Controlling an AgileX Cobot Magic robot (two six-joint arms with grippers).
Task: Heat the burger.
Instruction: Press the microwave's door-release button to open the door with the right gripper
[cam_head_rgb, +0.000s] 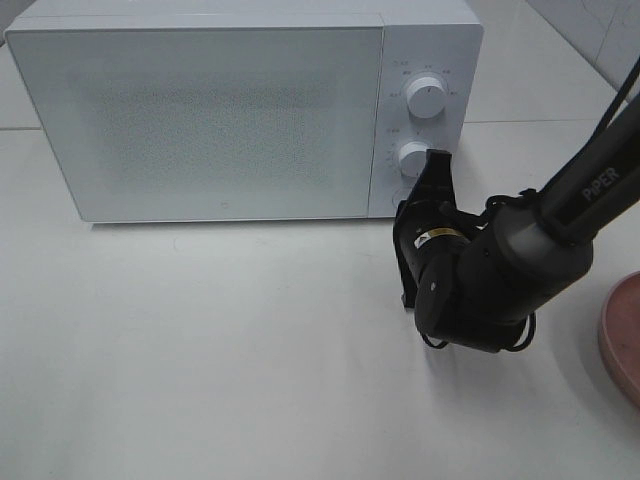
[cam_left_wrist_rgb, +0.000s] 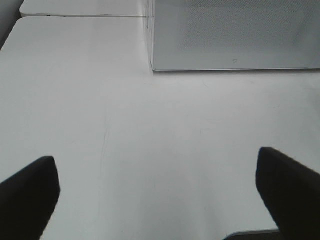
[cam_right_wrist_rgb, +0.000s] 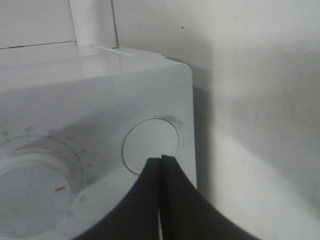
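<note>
The burger is out of view in every frame. The white microwave (cam_head_rgb: 200, 120) stands at the back of the table with its door closed. My right gripper (cam_head_rgb: 437, 162) is shut, and its tips are at the lower right of the control panel. In the right wrist view the closed tips (cam_right_wrist_rgb: 161, 160) sit right at the round button (cam_right_wrist_rgb: 150, 142), next to a dial (cam_right_wrist_rgb: 30, 195). My left gripper (cam_left_wrist_rgb: 155, 157) is open with nothing between its fingers, over bare table in front of the microwave (cam_left_wrist_rgb: 235, 35).
Two white dials (cam_head_rgb: 427, 97) (cam_head_rgb: 414, 158) sit on the microwave's panel. A round pink plate (cam_head_rgb: 625, 335) lies at the right edge of the table. The white table (cam_head_rgb: 200, 350) spreads in front of the microwave.
</note>
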